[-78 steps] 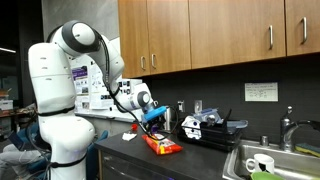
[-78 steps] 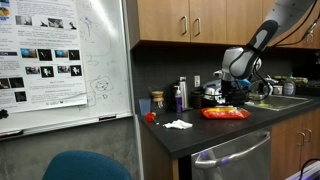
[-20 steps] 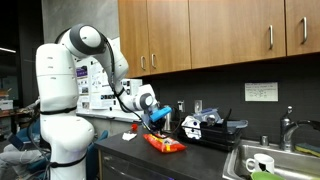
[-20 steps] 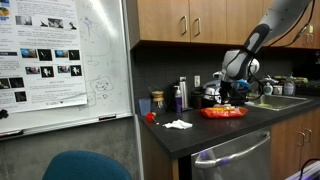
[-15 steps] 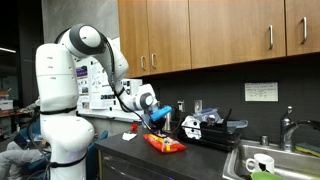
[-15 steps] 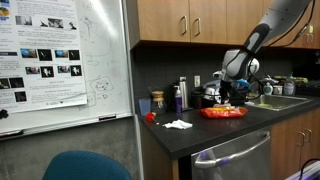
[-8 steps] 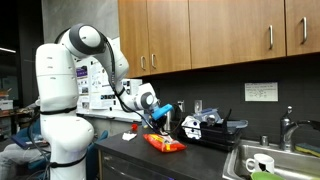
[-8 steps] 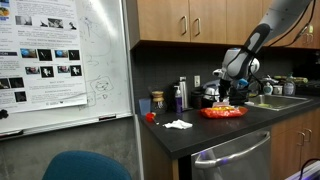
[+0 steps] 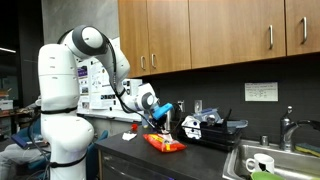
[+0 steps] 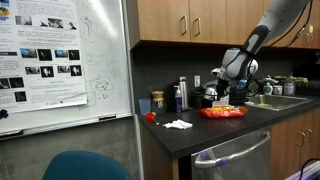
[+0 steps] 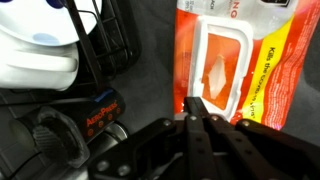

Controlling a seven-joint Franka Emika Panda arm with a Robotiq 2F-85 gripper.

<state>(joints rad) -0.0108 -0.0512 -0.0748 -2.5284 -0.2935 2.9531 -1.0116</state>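
wipes pack | orange-red, white flip lid, lying flat | jaws closed above

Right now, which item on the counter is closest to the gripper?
The orange wipes pack, right below the gripper; the white napkin and small red object lie farther off.
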